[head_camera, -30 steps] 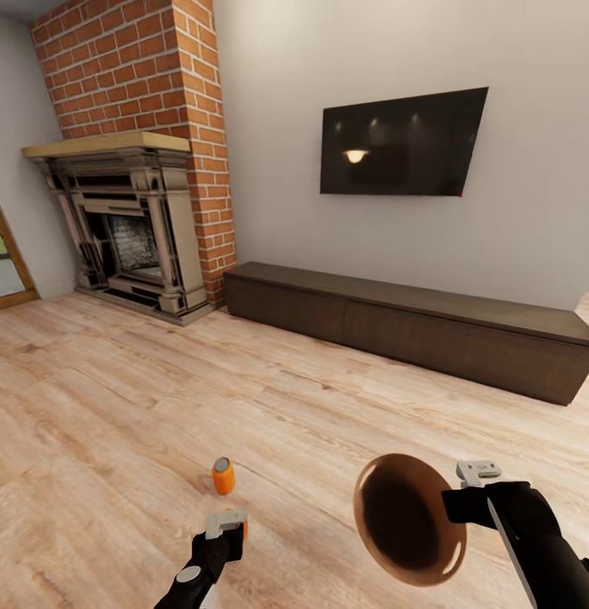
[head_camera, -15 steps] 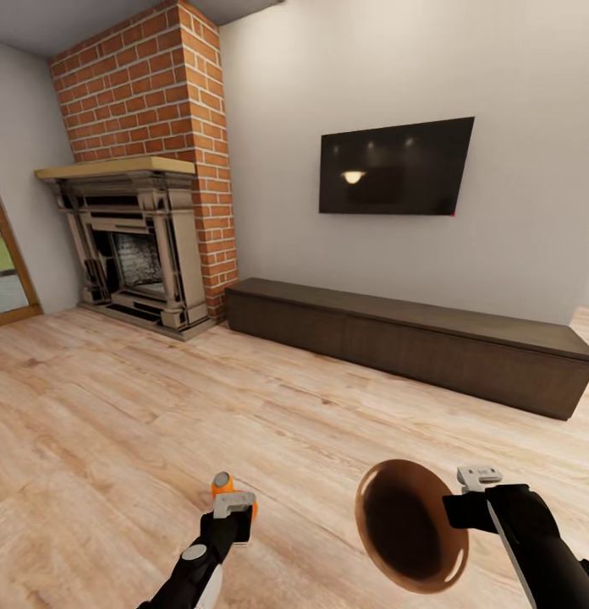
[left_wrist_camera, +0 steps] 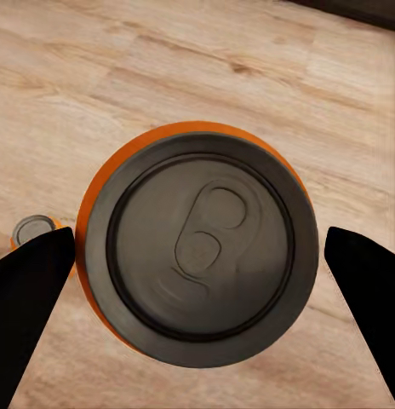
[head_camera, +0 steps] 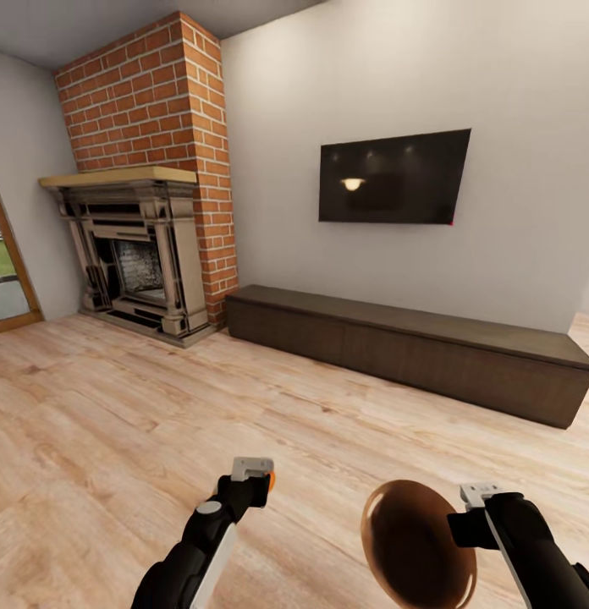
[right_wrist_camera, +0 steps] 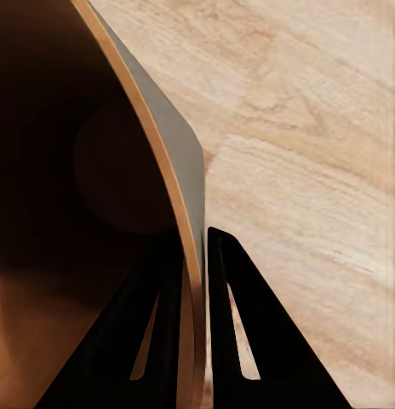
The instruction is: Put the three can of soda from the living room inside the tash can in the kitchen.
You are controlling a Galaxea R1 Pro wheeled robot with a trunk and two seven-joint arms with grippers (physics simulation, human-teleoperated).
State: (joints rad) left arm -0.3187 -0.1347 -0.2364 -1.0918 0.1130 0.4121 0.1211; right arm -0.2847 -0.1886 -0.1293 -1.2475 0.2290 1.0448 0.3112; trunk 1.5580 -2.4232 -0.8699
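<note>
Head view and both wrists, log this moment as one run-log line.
room: living room | left gripper: shut on orange can | right gripper: shut on trash can rim | second orange can: on floor

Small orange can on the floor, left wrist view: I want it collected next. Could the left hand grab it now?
Probably not: the left hand already grips another orange can, so the floor can must wait until that one is dropped.
</note>
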